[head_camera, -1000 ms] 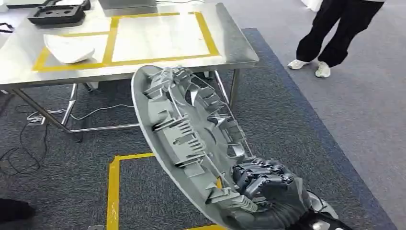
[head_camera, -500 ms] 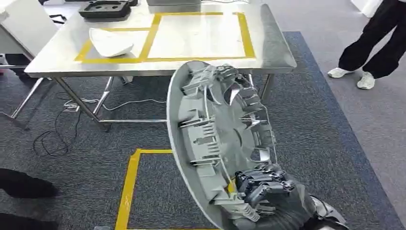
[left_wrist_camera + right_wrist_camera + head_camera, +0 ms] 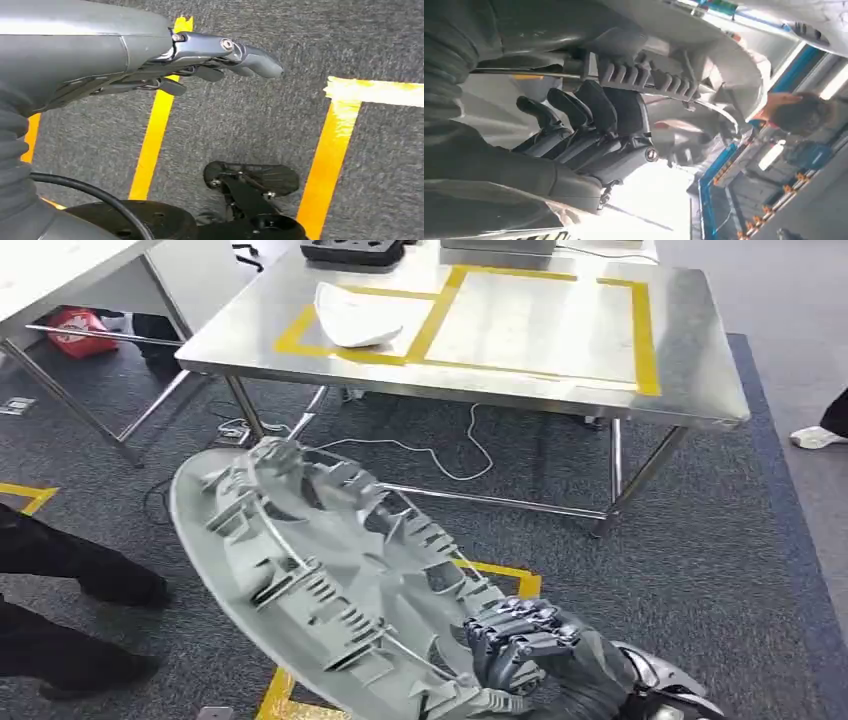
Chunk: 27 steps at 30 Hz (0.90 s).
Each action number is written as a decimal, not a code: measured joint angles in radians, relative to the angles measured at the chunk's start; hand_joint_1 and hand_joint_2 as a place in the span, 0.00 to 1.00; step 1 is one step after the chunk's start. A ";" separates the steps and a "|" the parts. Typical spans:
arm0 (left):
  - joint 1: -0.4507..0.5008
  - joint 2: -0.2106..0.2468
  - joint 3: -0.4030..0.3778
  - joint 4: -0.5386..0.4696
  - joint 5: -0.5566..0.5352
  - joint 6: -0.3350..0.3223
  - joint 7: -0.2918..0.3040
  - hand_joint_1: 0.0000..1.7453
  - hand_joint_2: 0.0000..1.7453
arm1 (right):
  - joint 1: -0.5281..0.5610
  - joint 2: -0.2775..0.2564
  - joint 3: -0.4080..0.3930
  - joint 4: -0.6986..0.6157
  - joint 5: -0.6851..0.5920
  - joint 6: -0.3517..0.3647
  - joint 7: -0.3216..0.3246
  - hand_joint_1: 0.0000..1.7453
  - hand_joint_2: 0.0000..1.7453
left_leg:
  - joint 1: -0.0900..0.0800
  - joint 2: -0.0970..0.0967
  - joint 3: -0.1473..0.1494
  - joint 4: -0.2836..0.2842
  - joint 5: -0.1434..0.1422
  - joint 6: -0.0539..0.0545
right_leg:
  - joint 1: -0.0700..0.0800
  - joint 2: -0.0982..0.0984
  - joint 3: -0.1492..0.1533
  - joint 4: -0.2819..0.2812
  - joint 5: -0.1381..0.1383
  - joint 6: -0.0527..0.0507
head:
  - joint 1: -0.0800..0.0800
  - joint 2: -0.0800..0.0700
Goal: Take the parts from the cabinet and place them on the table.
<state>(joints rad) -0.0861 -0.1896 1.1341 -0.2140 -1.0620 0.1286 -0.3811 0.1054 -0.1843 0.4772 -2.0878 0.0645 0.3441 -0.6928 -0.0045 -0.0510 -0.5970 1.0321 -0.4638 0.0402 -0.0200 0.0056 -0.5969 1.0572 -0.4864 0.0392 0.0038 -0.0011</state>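
Note:
A large round grey ribbed plastic part [image 3: 320,580] is gripped at its lower rim by my right hand [image 3: 525,645], tilted over the carpet in front of the steel table [image 3: 690,380]. In the right wrist view the right hand [image 3: 589,132] has its dark fingers [image 3: 574,107] curled around the part's ribbed edge [image 3: 649,80]. A white part [image 3: 357,315] lies on the table inside yellow tape. My left hand [image 3: 200,62] hangs over the carpet, holding nothing, its fingers loosely extended.
A black tray [image 3: 352,250] sits at the table's far edge. Cables [image 3: 440,450] trail under the table. A person's dark legs [image 3: 60,590] stand at the left, another's shoe [image 3: 815,437] at the right. Yellow tape lines [image 3: 152,135] mark the carpet.
The whole view has swung, so the table now lies further right. The held part now leans toward the left of the picture.

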 joint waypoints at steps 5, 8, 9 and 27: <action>0.002 0.000 0.000 0.000 -0.003 0.000 0.000 0.00 1.00 | -0.001 -0.003 0.003 0.005 -0.002 0.005 0.000 1.00 1.00 | -0.003 -0.008 -0.004 0.004 -0.003 -0.024 | 0.000 0.007 0.024 -0.033 -0.014 -0.017 | -0.002 0.000; 0.000 0.001 0.000 0.000 -0.005 0.003 0.000 0.00 1.00 | -0.001 -0.003 0.003 0.005 -0.014 0.017 -0.001 1.00 1.00 | 0.002 0.030 -0.053 0.122 -0.073 -0.045 | -0.005 -0.009 0.039 -0.038 -0.019 -0.032 | -0.012 0.000; 0.000 0.002 0.000 0.000 -0.005 0.004 0.000 0.00 1.00 | 0.001 -0.003 0.003 0.006 -0.020 0.023 -0.001 1.00 1.00 | 0.007 0.035 -0.094 0.207 -0.109 -0.050 | -0.005 -0.013 0.041 -0.038 -0.023 -0.036 | -0.012 0.000; 0.005 -0.002 0.002 0.000 0.001 0.013 -0.005 0.00 1.00 | 0.051 0.060 -0.169 0.027 -0.068 0.012 0.000 1.00 1.00 | 0.006 0.041 0.021 -0.002 -0.027 0.001 | -0.004 -0.009 -0.133 0.269 -0.134 0.013 | 0.000 0.000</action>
<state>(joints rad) -0.0808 -0.1919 1.1364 -0.2140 -1.0613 0.1419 -0.3864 0.1564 -0.1244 0.3083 -2.0604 -0.0038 0.3563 -0.6931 0.0017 -0.0099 -0.5756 1.0300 -0.4908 0.0415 -0.0238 -0.0031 -0.7296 1.3264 -0.6206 0.0522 0.0042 -0.0011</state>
